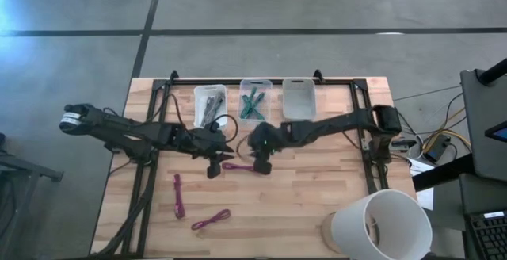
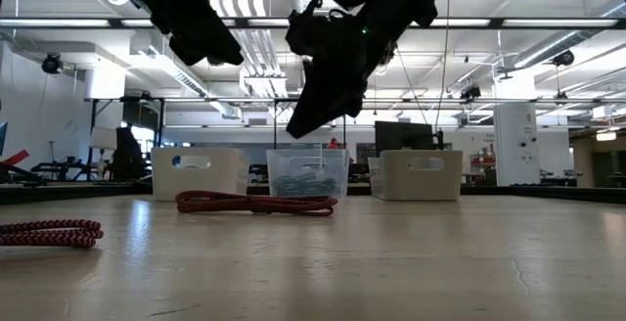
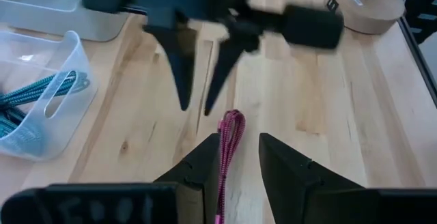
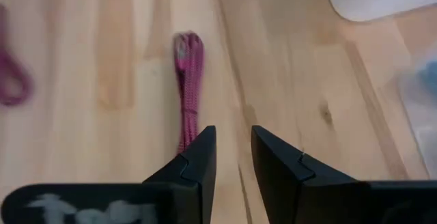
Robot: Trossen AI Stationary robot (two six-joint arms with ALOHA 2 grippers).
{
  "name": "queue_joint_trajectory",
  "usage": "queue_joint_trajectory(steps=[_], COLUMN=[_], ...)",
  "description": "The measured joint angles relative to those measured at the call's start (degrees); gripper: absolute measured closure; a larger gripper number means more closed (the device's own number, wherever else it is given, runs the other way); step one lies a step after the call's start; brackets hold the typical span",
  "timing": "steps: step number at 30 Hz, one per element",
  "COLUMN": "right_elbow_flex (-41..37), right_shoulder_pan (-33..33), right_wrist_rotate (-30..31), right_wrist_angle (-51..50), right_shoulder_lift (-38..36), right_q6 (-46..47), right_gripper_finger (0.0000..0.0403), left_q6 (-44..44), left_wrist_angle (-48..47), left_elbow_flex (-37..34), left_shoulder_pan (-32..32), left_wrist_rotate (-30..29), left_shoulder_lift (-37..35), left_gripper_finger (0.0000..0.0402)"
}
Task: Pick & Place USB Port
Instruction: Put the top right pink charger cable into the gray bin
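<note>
A magenta braided USB cable, coiled into a long bundle, lies flat on the wooden table; it also shows in the low view. My left gripper hovers open over its left end, the cable running between the fingers. My right gripper hovers open over its right end, the cable stretching ahead of it. In the low view both grippers hang clear above the table. The left wrist view shows the right gripper facing it, fingers apart.
Two more magenta cable bundles lie nearer the front left. Along the far edge stand a bin of dark cables, a clear bin of teal cables and an empty bin. A white cylinder stands front right.
</note>
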Motion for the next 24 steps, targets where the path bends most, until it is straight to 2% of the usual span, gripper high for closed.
queue_joint_trajectory(steps=[3, 5, 11, 24], right_elbow_flex=[0.00, 0.00, 0.00, 0.02], right_shoulder_pan=[3.35, 4.89, 5.71, 5.97], right_wrist_rotate=[8.81, 11.53, 6.95, 4.33], right_wrist_angle=[0.05, 0.44, 1.21, 5.05], right_shoulder_lift=[1.37, 1.91, 3.33, 10.70], right_q6=[-1.18, -2.48, 1.39, 0.32], right_gripper_finger=[0.0307, 0.0305, 0.0290, 0.0261], left_q6=[-0.84, -0.87, -0.77, -1.00], left_wrist_angle=[0.15, 0.48, 0.86, 1.49], left_elbow_flex=[0.00, 0.00, 0.00, 0.00], left_shoulder_pan=[-0.47, -0.56, -0.56, -0.56], left_wrist_rotate=[-0.38, -0.38, -1.70, -3.11], left_shoulder_lift=[0.00, 0.00, 0.00, 0.00], left_gripper_finger=[0.0298, 0.0298, 0.0298, 0.0298])
